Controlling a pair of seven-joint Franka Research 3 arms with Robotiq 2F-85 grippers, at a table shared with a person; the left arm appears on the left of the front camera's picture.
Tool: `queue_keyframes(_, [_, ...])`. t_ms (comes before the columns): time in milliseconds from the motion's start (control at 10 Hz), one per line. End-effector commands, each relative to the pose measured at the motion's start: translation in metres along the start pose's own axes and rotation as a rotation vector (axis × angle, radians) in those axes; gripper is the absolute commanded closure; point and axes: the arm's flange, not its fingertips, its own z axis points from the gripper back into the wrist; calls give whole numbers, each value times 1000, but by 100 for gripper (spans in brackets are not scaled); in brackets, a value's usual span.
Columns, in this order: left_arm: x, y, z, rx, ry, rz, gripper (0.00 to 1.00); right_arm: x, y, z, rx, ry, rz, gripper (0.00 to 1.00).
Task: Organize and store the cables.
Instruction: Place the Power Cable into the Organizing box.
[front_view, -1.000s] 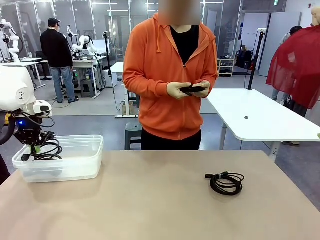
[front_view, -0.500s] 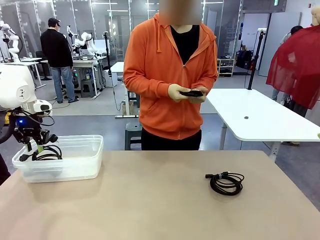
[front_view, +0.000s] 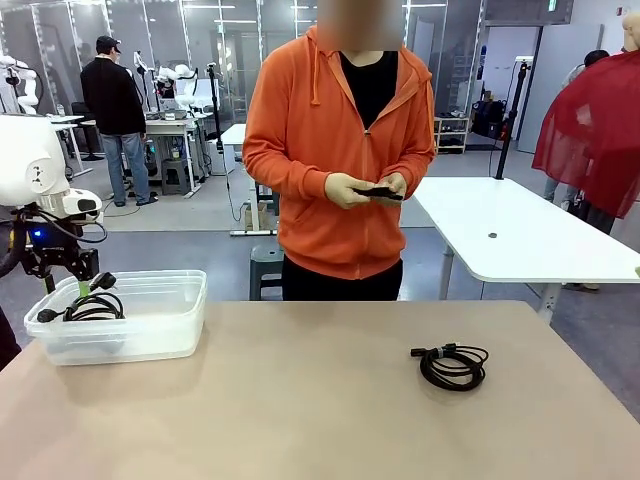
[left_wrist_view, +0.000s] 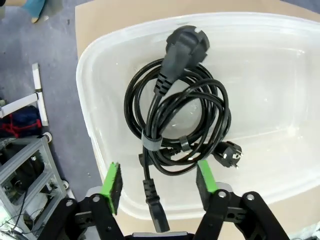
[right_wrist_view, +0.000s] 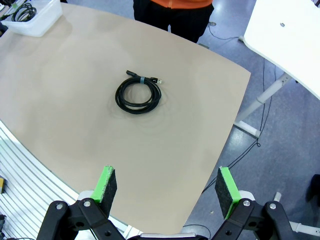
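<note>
Plugged coil binned; thinner coil, seemingly tied, tabletop.

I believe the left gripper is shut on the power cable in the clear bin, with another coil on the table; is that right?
Not quite: the left wrist view shows the left gripper open above the power cable, which lies in the clear bin. The rest is right.

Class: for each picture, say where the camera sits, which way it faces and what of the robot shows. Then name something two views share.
Front view: from the robot's side, across the table to the person; left tool above the bin.
Left wrist view: down into that bin at a coiled power cable; own open tool.
Right wrist view: from high, down onto the table; open right tool.
Shared: front and right wrist views both show the loose cable coil.
</note>
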Motion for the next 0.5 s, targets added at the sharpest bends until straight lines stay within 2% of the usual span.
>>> queue_keyframes(0, [-17, -3, 4, -11, -8, -22, 0, -1, -1, 0, 6, -4, 3, 0])
queue_keyframes(200, [-22, -2, 9, -29, -24, 1, 0, -1, -1, 0, 6, -4, 3, 0])
queue_keyframes(400, [-10, -3, 7, -3, -4, -3, 0, -1, -1, 0, 6, -4, 3, 0])
